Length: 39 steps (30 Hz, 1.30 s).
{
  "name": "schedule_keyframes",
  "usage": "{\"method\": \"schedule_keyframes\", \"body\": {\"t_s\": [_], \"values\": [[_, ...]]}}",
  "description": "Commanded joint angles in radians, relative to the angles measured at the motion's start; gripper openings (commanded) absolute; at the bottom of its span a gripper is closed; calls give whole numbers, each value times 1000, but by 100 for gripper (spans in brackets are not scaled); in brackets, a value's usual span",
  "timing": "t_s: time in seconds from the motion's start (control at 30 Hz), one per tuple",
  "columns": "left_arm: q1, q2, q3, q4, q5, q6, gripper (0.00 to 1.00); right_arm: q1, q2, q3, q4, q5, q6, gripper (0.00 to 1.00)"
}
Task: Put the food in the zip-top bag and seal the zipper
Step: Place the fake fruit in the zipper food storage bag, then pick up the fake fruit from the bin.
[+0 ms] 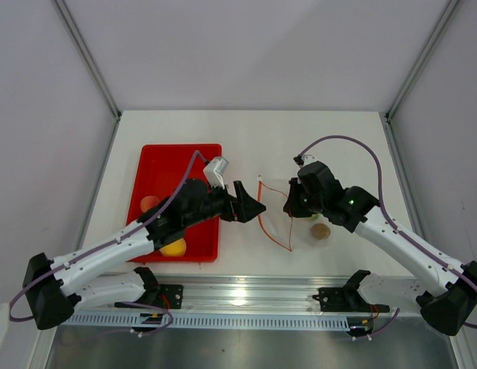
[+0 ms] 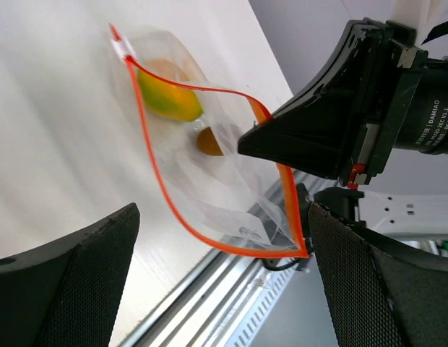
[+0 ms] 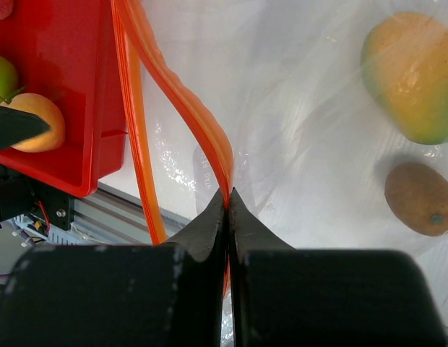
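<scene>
While R hand (image 3: 227,201) pinches zipper (image 3: 208,134), it runs far-near, mouth facing L.

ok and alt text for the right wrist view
The right hand pinches the orange zipper of the clear bag, fingers shut on it. A yellow-green fruit and a brown fruit lie at right; a red tray holding an orange fruit sits at left.

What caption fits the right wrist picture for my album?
Right gripper pinching the orange zipper of the clear bag, a green-yellow fruit and a brown fruit visible through the plastic.
</scene>
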Motion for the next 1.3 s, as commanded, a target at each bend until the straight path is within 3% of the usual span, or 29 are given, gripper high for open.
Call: {"method": "schedule_keyframes", "body": {"t_s": [0.0, 0.27, 0.53, 0.7, 0.87, 1.27], "values": [[5, -70, 54, -109, -146, 89, 100, 4, -22, 22, 3, 18, -3, 0], [128, -88, 103, -408, -350, -41, 100, 4, -17, 16, 4, 13, -10, 0], [309, -41, 165, -778, -497, -308, 99, 4, -16, 13, 0, 21, -20, 0], [354, 27, 273, -1053, -514, -524, 99, 4, -10, 8, 0, 25, -25, 0], [354, 84, 335, -1267, -481, -586, 99, 4, -10, -1, 6, 22, -28, 0], [363, -38, 133, -1253, -455, -650, 100, 4, -10, -10, 17, 12, -31, 0]]}}
